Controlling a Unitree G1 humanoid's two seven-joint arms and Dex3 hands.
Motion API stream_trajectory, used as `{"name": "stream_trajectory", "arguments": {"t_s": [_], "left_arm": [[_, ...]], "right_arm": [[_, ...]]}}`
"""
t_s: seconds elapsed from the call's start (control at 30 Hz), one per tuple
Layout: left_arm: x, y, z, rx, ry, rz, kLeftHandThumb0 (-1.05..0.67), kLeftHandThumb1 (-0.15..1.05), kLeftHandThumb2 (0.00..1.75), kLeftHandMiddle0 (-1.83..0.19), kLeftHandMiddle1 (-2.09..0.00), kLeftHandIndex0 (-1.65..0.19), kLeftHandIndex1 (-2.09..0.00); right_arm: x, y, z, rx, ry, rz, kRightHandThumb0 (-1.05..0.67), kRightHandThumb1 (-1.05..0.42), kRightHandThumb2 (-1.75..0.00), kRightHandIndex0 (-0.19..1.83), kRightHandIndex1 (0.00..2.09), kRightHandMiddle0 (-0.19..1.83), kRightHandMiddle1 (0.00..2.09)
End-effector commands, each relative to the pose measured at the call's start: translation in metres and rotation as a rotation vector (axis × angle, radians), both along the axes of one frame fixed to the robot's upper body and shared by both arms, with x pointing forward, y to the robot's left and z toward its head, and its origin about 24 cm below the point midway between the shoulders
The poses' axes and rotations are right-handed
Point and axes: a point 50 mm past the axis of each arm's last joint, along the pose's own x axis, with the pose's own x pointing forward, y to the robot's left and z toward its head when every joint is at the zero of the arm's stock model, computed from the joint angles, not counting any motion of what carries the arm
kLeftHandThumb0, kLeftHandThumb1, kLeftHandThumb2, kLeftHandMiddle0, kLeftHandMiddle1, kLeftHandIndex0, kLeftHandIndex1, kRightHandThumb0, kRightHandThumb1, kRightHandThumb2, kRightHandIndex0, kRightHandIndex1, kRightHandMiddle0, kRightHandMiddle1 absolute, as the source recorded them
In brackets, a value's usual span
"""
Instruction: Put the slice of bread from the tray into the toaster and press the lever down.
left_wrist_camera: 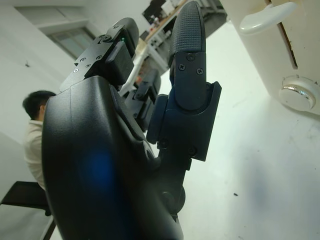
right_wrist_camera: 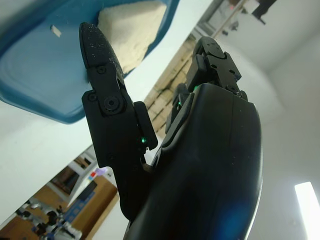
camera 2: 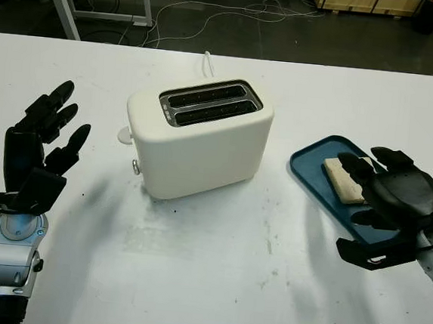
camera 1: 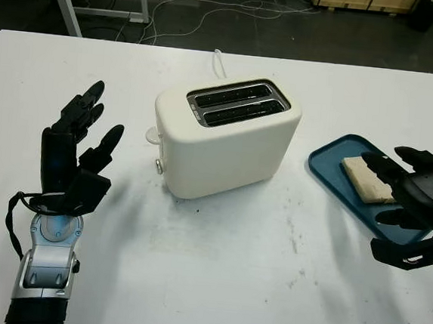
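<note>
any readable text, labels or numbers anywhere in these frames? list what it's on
"3": small mark at the edge of the browning dial on the toaster, left wrist view; a second mark beside it is too blurred to read.
Toaster body: no brand or label readable in the head views.
Blue tray, bread slice: no text.
Left hand, right hand: no readable markings.

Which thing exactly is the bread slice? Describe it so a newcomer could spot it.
Start at the white toaster mid-table. To its right lies a blue tray, under the open right hand. The pale, squarish bread slice is the one item on it.
</note>
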Motion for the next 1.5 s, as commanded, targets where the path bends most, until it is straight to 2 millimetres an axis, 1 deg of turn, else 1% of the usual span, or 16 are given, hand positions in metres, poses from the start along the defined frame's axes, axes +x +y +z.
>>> {"name": "stream_trajectory", "arguments": {"t_s": [0.0,0.17,0.27,0.4,0.63,0.8,0.93,1.1,1.3,1.47], "left_arm": [[-0.001,0.001,0.001,0.005,-0.008,-0.004,-0.69,0.92,0.34,-0.62,-0.01,-0.51,0.00],[-0.001,0.001,0.001,0.010,-0.008,-0.001,-0.71,0.92,0.33,-0.62,-0.01,-0.51,0.00],[-0.001,0.001,0.001,0.007,-0.010,-0.004,-0.70,0.92,0.33,-0.62,-0.01,-0.51,0.00],[-0.001,0.001,0.001,0.007,-0.008,0.001,-0.71,0.92,0.33,-0.62,-0.01,-0.51,0.00],[-0.001,0.001,0.002,0.012,-0.017,0.004,-0.70,0.92,0.33,-0.62,-0.01,-0.51,0.00],[-0.001,0.001,0.002,0.010,-0.024,0.007,-0.69,0.92,0.33,-0.63,-0.02,-0.52,0.00],[-0.001,0.001,0.003,0.017,-0.024,0.009,-0.71,0.92,0.33,-0.63,-0.02,-0.52,0.00],[0.000,0.001,0.003,0.015,-0.028,0.011,-0.70,0.92,0.33,-0.64,-0.02,-0.52,-0.01],[0.000,0.001,0.003,0.022,-0.032,0.015,-0.70,0.92,0.33,-0.64,-0.02,-0.52,0.00],[0.000,0.001,0.003,0.016,-0.027,0.012,-0.71,0.92,0.33,-0.63,-0.02,-0.52,0.00]], "right_arm": [[0.002,-0.001,0.003,0.004,-0.023,-0.018,-0.58,-0.91,0.00,0.00,0.24,0.08,0.02],[0.003,-0.003,0.006,0.002,-0.029,-0.022,-0.58,-0.90,0.00,0.00,0.27,0.09,0.02],[0.004,-0.003,0.004,-0.006,-0.014,-0.027,-0.59,-0.90,0.00,0.00,0.25,0.08,0.02],[0.006,-0.005,-0.008,0.010,0.028,-0.049,-0.62,-0.91,0.00,0.00,0.21,0.07,0.02],[0.010,-0.014,-0.035,0.046,0.081,-0.088,-0.66,-0.88,0.00,0.00,0.15,0.03,0.01],[0.011,-0.018,-0.047,0.058,0.113,-0.110,-0.67,-0.88,0.00,0.00,0.01,0.00,0.00],[0.013,-0.020,-0.056,0.060,0.143,-0.129,-0.67,-0.89,0.00,0.00,0.00,0.00,0.00],[0.013,-0.022,-0.066,0.068,0.117,-0.119,-0.67,-0.86,0.00,0.00,0.00,0.00,0.00],[0.018,-0.020,-0.068,0.085,0.102,-0.091,-0.64,-0.86,0.00,0.00,0.00,0.00,0.00],[0.026,-0.013,-0.065,0.090,0.115,-0.033,-0.60,-0.86,0.00,0.00,0.00,0.00,0.00]]}}
